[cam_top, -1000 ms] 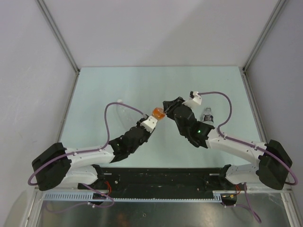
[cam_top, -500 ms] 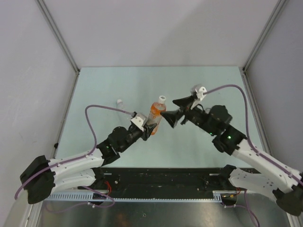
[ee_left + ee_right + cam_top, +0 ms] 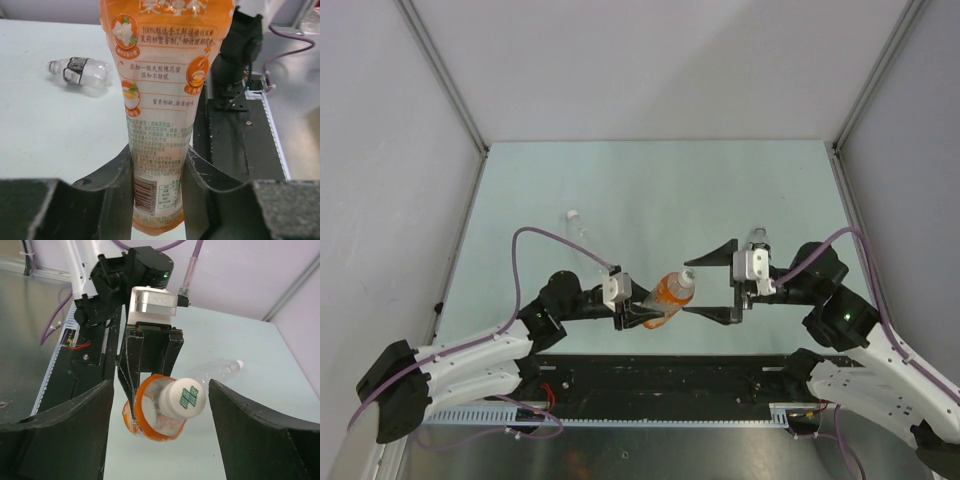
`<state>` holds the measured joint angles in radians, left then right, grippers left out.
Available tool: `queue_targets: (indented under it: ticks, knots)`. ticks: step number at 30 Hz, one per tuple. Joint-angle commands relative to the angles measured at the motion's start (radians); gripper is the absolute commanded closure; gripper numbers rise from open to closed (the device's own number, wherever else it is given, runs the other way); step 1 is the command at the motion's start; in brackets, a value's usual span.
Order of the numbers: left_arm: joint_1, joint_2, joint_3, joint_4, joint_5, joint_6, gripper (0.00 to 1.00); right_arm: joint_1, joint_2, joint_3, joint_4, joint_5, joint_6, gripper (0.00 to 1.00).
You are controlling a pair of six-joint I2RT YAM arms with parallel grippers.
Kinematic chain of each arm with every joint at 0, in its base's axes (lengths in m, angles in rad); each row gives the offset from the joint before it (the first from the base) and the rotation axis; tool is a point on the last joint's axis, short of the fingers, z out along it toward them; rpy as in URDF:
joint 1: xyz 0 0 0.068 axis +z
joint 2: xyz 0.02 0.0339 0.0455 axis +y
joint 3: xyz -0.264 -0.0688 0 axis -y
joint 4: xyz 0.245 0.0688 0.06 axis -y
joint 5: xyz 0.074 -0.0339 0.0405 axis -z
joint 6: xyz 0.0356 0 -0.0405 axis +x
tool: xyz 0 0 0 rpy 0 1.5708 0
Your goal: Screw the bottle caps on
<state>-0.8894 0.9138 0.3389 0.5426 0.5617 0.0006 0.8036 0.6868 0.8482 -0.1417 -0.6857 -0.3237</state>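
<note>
From above, the left end effector [image 3: 642,314] was clamped on a tilted orange bottle [image 3: 668,297]. The right end effector [image 3: 713,285] stood wide apart beside the bottle's white cap [image 3: 686,279]. Left wrist: a clear bottle [image 3: 80,71] lay on the bench [image 3: 40,125]. Right wrist: the capped neck pointed between spread fingers [image 3: 55,430].

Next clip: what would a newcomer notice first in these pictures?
The orange bottle, held tilted in the left gripper, which is shut on its lower end. Its white cap points at the right gripper, spread wide open just short of it. A clear bottle lies on its side on the table beyond.
</note>
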Motion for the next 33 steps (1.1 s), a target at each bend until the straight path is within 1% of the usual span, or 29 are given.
queue_targets:
  ticks: [1, 3, 9, 13, 21, 28, 30, 33]
  knots:
    - [0.005, -0.031, -0.011, 0.051, 0.148, 0.06, 1.0, 0.001, -0.039, 0.001, -0.061, -0.081, -0.078, 0.2]
    - [0.004, -0.035, -0.013, 0.051, 0.178, 0.071, 1.0, 0.003, -0.039, -0.001, -0.063, -0.094, -0.08, 0.21]
    - [0.005, -0.038, -0.011, 0.049, 0.21, 0.082, 1.0, 0.01, -0.006, -0.001, -0.009, -0.181, -0.041, 0.39]
    - [0.006, -0.039, -0.006, 0.045, 0.213, 0.081, 1.0, 0.025, 0.009, -0.001, 0.028, -0.232, -0.005, 0.44]
    - [0.006, -0.044, -0.005, 0.035, 0.199, 0.082, 1.0, 0.057, -0.002, 0.0, 0.037, -0.231, 0.024, 0.46]
    - [0.007, -0.037, 0.0, 0.03, 0.209, 0.081, 1.0, 0.063, -0.008, 0.0, 0.06, -0.203, 0.069, 0.4]
    - [0.007, -0.038, 0.004, 0.03, 0.22, 0.08, 1.0, 0.064, -0.006, 0.0, 0.065, -0.179, 0.08, 0.37]
    - [0.007, -0.044, 0.007, 0.029, 0.23, 0.08, 1.0, 0.065, -0.001, 0.0, 0.071, -0.146, 0.092, 0.35]
